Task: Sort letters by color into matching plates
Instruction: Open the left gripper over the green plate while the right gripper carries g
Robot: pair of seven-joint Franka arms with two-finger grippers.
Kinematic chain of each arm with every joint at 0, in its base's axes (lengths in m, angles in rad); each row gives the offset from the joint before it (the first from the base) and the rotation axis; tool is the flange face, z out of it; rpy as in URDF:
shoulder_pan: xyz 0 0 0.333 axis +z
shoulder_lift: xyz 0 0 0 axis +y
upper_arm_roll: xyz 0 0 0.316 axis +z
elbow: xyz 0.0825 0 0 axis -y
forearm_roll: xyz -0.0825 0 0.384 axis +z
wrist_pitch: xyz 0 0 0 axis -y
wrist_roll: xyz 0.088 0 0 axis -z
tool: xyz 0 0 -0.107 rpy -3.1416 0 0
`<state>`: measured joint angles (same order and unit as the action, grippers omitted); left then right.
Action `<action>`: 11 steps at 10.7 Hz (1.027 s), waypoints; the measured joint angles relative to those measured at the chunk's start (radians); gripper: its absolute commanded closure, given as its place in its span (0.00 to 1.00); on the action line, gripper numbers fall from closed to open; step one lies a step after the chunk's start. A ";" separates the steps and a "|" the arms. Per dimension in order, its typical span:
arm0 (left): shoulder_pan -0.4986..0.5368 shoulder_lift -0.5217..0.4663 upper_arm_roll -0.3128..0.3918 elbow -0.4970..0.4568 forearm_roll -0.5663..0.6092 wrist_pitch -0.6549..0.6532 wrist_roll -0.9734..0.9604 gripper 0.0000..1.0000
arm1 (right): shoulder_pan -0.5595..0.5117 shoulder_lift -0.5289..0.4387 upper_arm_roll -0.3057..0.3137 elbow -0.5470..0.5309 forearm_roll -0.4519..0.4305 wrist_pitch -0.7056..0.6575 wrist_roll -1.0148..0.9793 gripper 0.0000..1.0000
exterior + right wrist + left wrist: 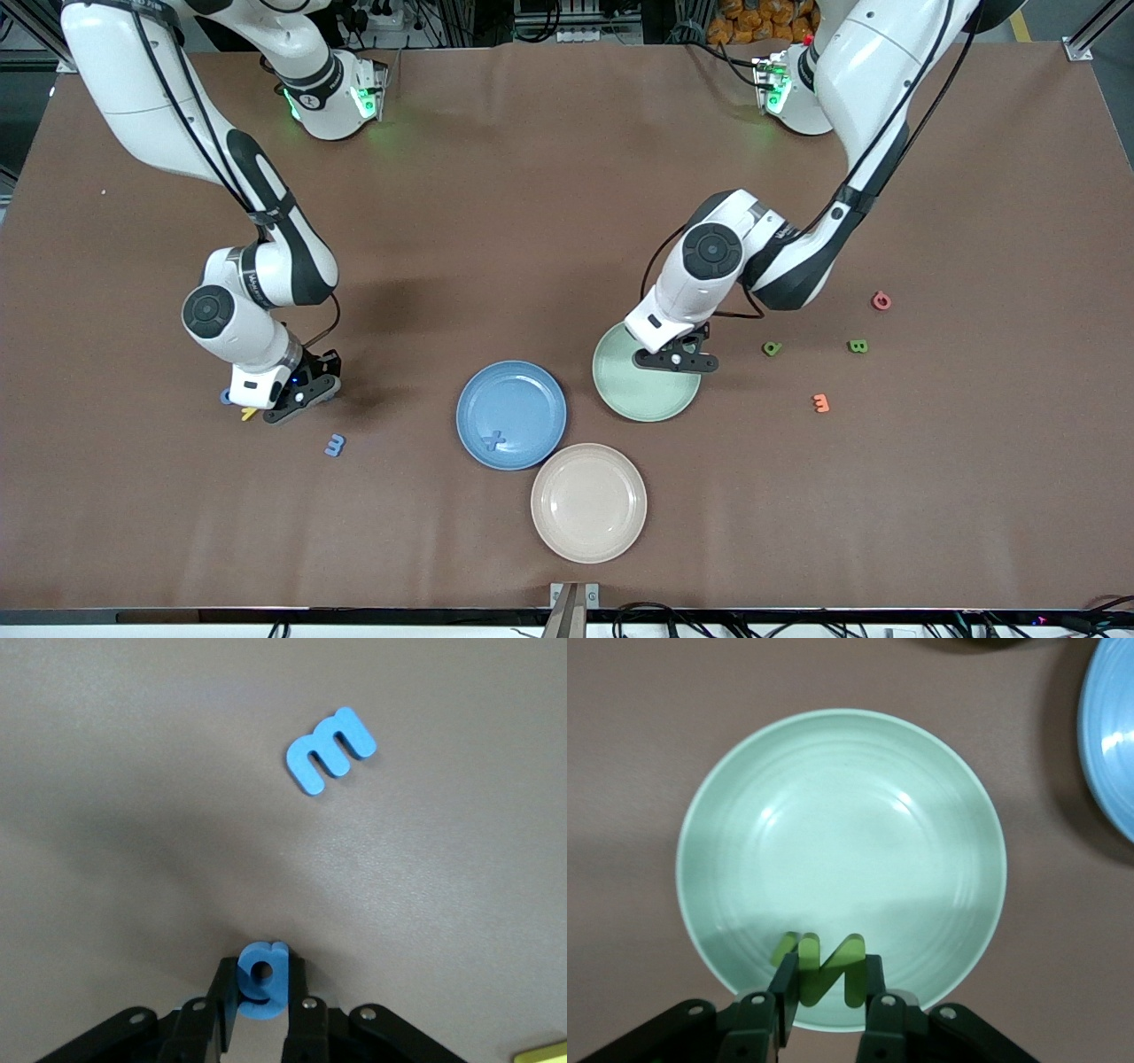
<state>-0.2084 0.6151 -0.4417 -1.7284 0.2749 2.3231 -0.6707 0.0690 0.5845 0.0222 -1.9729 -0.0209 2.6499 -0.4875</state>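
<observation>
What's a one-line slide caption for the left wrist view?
Left end effector, shut on a green letter, over the pale green plate, with the blue plate at frame edge.

Bright, even overhead light, all three views sharp

The brown table (549, 177) is lit evenly, with soft dark shadows pooling beside each arm and a thin one under the green plate (842, 868), whose surface carries small white glints; the blue plate (511, 414) shows a mild sheen. Green lamps at the arm bases tint the table nearby. In both wrist views the near finger tips are slightly soft.
</observation>
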 measured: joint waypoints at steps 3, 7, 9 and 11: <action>-0.017 0.024 0.000 0.024 0.000 0.000 -0.048 0.00 | 0.002 -0.019 0.001 0.033 0.001 -0.070 0.122 0.90; 0.006 0.023 0.005 0.044 0.000 0.000 -0.057 0.00 | 0.071 -0.038 0.037 0.100 0.001 -0.137 0.423 0.90; 0.042 0.007 0.001 0.038 0.000 -0.008 -0.057 0.00 | 0.119 -0.037 0.054 0.126 0.001 -0.137 0.590 0.90; 0.076 -0.020 -0.003 0.000 0.000 -0.027 -0.046 0.00 | 0.171 -0.032 0.074 0.165 0.002 -0.138 0.760 0.90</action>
<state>-0.1322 0.5949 -0.4443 -1.7287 0.2749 2.2956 -0.7167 0.2400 0.5529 0.0962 -1.8083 -0.0192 2.5119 0.2722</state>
